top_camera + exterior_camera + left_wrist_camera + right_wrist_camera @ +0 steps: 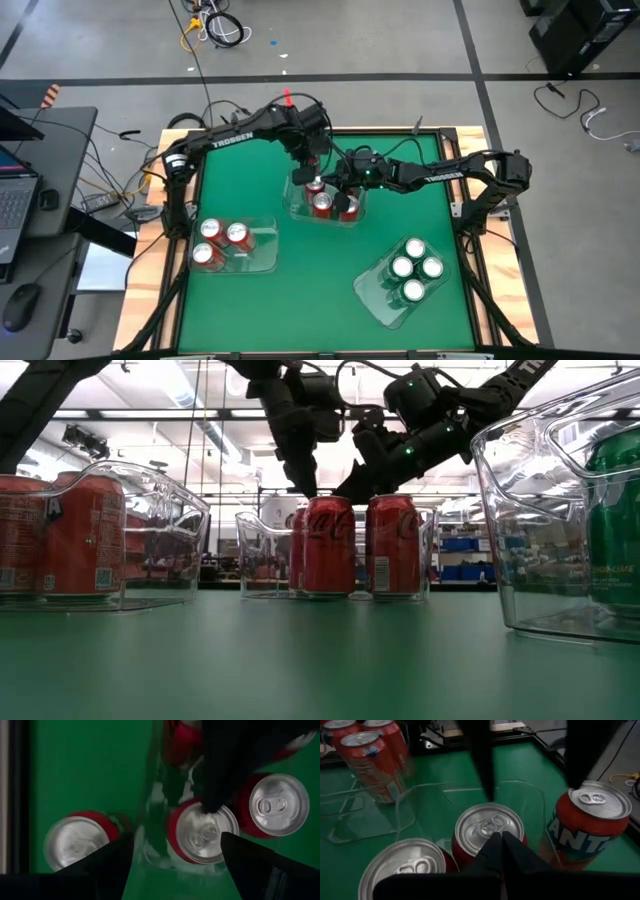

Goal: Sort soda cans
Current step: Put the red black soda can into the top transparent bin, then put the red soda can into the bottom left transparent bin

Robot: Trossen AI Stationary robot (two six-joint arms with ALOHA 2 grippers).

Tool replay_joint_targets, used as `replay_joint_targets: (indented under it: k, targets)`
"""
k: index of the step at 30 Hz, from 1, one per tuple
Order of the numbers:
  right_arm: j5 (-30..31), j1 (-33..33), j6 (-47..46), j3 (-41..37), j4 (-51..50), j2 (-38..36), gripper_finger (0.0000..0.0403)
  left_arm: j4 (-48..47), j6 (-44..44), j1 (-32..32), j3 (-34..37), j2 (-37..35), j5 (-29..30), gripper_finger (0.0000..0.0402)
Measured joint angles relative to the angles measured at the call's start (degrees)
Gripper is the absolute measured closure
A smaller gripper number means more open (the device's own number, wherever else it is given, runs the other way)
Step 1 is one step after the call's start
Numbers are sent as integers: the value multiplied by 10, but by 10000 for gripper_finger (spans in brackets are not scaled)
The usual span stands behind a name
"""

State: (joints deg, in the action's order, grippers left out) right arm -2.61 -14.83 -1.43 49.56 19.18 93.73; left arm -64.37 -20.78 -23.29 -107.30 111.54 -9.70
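Left gripper [312, 172] hangs spread just above 3 red cans [322, 203].

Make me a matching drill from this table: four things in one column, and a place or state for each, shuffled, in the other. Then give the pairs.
Things
1. green cans
2. left gripper
3. right gripper
4. bin on the left arm's side

Place or state
A. fingers shut, over the middle bin
B. holds three red cans
C. four together in the bin on the right arm's side
D. fingers open, above a red can in the middle bin

Pairs: 1-C, 2-D, 3-A, 4-B
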Motion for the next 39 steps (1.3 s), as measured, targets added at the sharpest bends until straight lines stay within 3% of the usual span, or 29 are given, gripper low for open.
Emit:
replay_joint_targets:
  k: [7,16,26,31,39]
  targets:
    - [9,0,-3,0,14,-1,403,96,-5,-35,82,-74,-31,100]
    - [17,-5,-21,28,-8,-1,403,319,12,-63,326,-244,-46,100]
    - [41,-27,-37,156,-187,-1,394,486,39,-64,561,-422,-52,100]
    - [41,-45,-48,210,-270,-1,346,548,61,-64,645,-504,-51,100]
    - [41,-57,-67,219,-260,10,207,547,65,-63,710,-603,-50,100]
